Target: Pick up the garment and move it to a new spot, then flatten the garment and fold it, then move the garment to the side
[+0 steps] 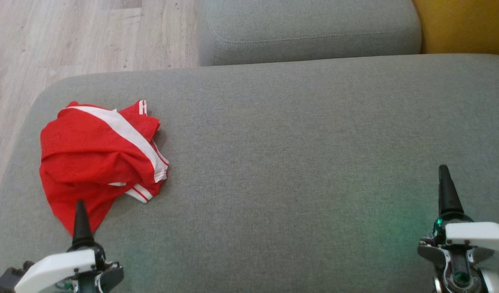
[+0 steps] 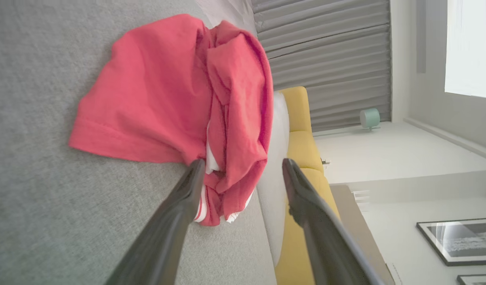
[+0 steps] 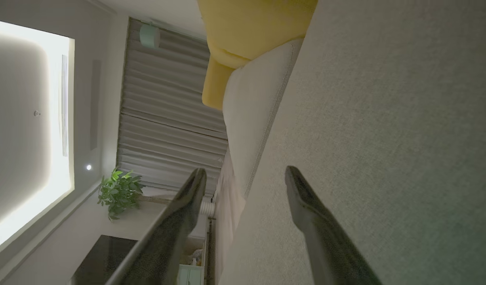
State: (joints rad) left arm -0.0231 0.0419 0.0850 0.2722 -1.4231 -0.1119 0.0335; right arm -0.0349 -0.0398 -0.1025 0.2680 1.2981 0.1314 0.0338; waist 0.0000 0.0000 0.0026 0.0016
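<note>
The left gripper [image 2: 241, 162] holds its fingers [image 2: 175, 213] spread and released, grasping nothing, with their tips at the near edge of the red garment [image 1: 90, 150]; whether they touch it I cannot tell. The garment lies crumpled, white stripes showing, on the left part of the grey sofa seat [image 1: 294, 162]. The right gripper [image 3: 245, 170] is likewise spread and empty over bare seat, well apart from the garment, and beyond lie a grey back cushion [image 1: 306, 32], a yellow cushion [image 1: 465, 24] and pale wood floor [image 1: 70, 40].

The head view looks steeply down on the broad grey fabric sofa seat [image 1: 294, 142]. Both wrist views lie rolled sideways, low along it; head and left wrist views share the crumpled red white-striped garment [image 1: 94, 154]
</note>
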